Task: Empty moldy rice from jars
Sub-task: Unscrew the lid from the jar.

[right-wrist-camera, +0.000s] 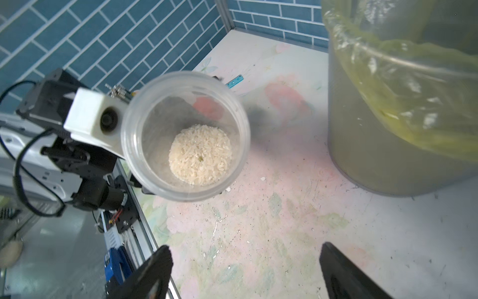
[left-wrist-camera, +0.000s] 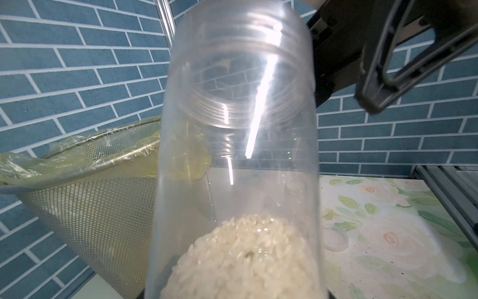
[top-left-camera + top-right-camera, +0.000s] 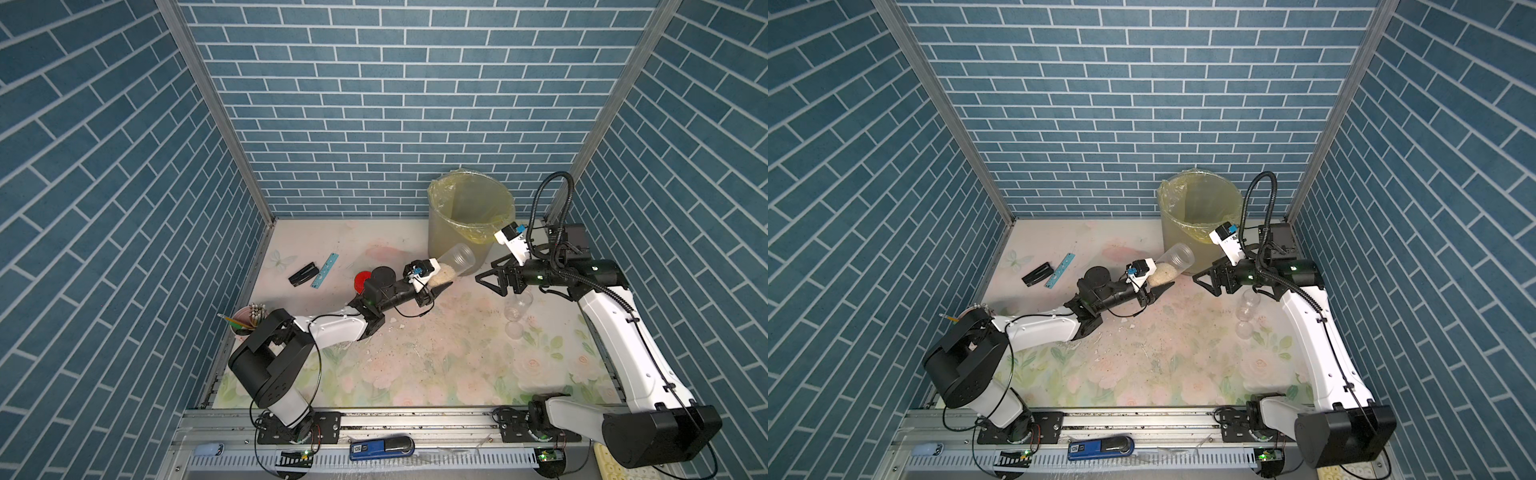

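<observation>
One uncapped jar [image 3: 456, 261], base pinched by left gripper [image 3: 436, 283], mouth angled upper-right toward bin [image 3: 451, 235]; right gripper [image 3: 489, 285] spread, empty, near mouth.

Uncapped tilted jar [image 3: 457, 259], rice clump [image 3: 441, 275] inside

Bin [image 3: 445, 239]: is standing by the back wall.
Pencil cup [image 3: 244, 321]: is sitting at the left edge.
Blue strip [image 3: 325, 271]: is lying just beside a black object [image 3: 303, 274].

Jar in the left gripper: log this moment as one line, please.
left gripper: shut on jar, uncapped, tilted toward bin | moldy rice: clumped at jar base, not yet poured | right gripper: open, empty
</observation>
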Motion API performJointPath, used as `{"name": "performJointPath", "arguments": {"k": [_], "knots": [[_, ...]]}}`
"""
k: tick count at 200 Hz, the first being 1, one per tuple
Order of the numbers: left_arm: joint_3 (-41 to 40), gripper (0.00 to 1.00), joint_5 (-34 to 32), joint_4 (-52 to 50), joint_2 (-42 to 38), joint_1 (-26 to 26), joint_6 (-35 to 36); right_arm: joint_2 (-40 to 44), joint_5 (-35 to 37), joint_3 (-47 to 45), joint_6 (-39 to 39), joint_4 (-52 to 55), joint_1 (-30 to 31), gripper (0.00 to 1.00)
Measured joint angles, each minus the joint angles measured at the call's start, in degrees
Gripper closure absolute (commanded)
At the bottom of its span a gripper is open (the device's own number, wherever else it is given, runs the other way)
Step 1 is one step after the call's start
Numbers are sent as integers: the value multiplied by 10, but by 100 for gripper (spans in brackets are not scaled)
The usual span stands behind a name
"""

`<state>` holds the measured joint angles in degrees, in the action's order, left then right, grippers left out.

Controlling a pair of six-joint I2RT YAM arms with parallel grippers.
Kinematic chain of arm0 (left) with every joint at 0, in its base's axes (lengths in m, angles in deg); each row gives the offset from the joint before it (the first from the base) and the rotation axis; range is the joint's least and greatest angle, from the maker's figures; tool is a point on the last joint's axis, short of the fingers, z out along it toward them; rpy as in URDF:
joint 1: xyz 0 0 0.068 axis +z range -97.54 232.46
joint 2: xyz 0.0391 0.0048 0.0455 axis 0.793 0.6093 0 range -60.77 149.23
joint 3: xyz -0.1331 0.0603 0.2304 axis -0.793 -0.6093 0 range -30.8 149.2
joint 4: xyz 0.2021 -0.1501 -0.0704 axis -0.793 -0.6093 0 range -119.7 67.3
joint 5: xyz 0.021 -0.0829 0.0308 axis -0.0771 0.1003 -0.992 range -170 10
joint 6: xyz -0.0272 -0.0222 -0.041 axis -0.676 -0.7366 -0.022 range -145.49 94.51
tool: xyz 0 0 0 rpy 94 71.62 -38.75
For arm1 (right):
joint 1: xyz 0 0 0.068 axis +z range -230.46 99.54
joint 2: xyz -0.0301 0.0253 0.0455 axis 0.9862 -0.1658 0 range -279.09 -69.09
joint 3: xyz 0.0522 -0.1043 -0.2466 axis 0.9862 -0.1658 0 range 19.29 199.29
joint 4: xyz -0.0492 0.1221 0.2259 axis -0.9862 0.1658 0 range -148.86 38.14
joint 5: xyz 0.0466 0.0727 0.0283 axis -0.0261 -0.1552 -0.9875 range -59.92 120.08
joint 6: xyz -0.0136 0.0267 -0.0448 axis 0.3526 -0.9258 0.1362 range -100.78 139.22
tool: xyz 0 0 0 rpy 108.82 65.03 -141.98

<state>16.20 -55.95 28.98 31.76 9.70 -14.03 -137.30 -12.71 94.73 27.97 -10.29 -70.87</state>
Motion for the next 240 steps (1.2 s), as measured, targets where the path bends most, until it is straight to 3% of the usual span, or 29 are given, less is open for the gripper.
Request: {"name": "performJointPath", "arguments": {"k": [79, 112, 150, 240], "knots": [[0, 79, -80, -22, 0, -22, 81, 89, 111, -8, -453, -31, 9, 14], [0, 79, -113, -32, 0, -45, 118, 80, 151, -15, -573, -33, 53, 13], [0, 79, -141, -31, 0, -55, 139, 45, 156, -15, -630, -45, 83, 13], [0, 79, -155, -30, 0, -63, 154, 24, 151, 9, -643, -69, 94, 12]]}}
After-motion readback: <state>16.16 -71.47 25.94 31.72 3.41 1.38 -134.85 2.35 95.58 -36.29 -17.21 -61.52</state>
